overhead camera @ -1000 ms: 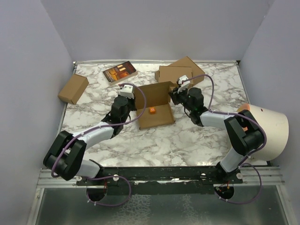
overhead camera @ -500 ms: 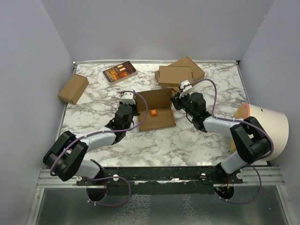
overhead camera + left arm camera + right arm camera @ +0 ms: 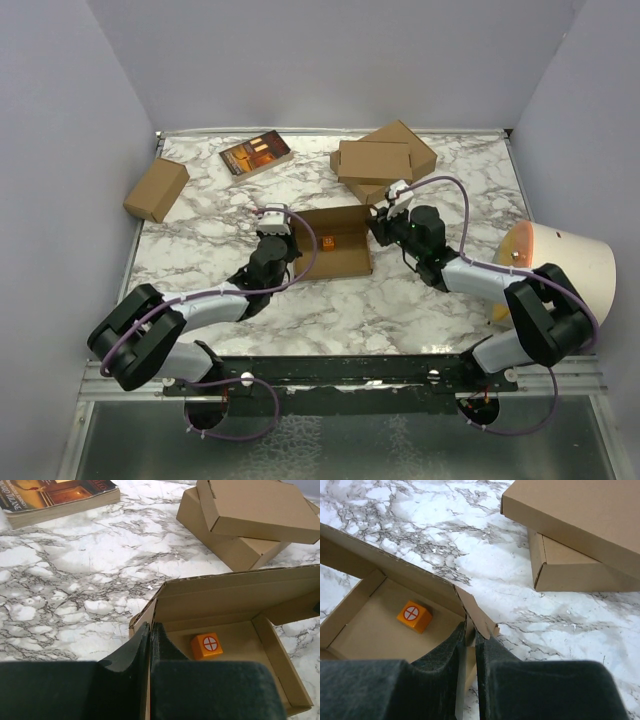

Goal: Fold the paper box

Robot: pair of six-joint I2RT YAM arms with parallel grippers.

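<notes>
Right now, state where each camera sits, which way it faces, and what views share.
Top external: above, behind the arms, looking down; both arms show, left gripper and right gripper at the paper box.
Left wrist: on the left arm, facing the stacked boxes over the box's left wall; fingers show.
Right wrist: on the right arm, facing over the right wall; fingers show.
All share the orange cube inside.

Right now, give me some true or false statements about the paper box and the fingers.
An orange cube lies inside the paper box. True.
The box is closed. False: it is open.
The left fingers pinch a side flap of the box's lid. True.
The right fingers are clear of the box. False: they pinch the lid's other side flap.
The book lies on the stacked boxes. False: it lies on the table, apart.
</notes>
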